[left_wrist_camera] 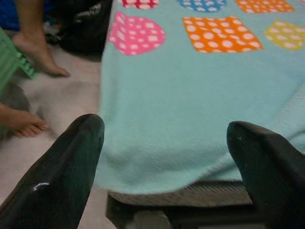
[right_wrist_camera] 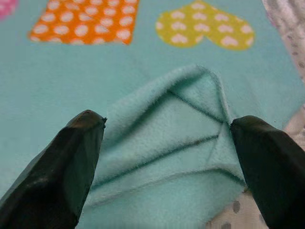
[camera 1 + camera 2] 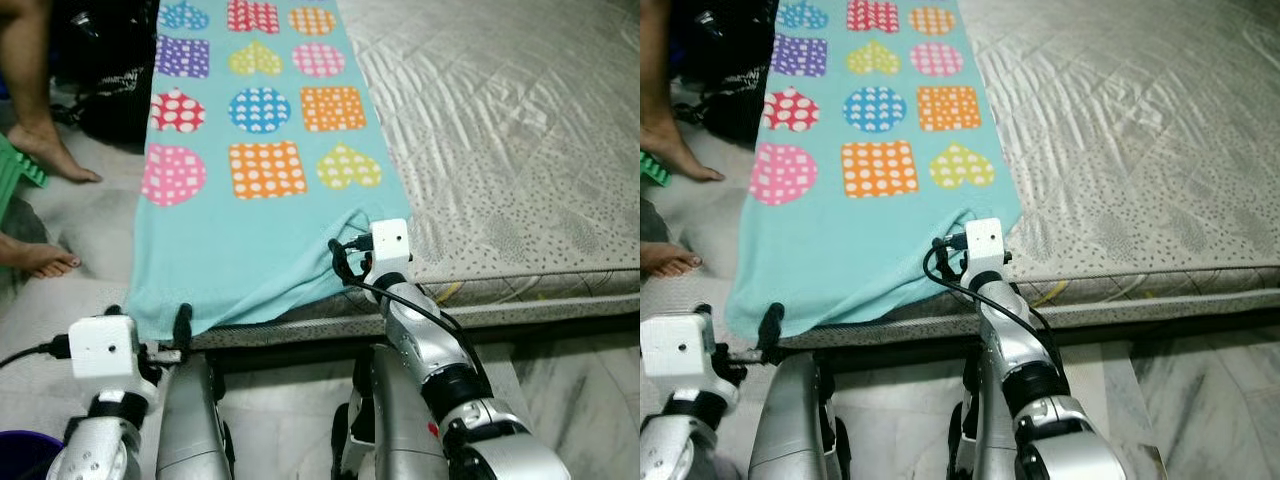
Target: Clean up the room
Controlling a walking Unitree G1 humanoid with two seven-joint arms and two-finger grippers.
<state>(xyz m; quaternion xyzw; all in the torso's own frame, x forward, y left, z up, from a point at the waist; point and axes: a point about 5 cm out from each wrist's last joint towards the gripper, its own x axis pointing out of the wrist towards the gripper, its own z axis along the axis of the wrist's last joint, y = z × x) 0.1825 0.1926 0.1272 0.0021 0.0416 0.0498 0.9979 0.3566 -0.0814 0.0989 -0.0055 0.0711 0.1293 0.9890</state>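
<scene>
Two grippers: both at the near edge of the bed, fingers spread apart.
Blanket (image 3: 262,215): turquoise fleece with dotted hearts, squares and circles; lies flat along the left side of the mattress (image 3: 500,130), near end hanging slightly over the edge.
Right gripper (image 2: 167,143): at the blanket's near right corner, black fingers apart on either side of a bunched, raised fold of fleece; not closed on it.
Left gripper (image 1: 164,143): at the blanket's near left corner, fingers wide apart, hem between them; contact hard to judge.
Person: bare feet (image 3: 55,160) on the floor left of the bed.
Floor: pale marble.
</scene>
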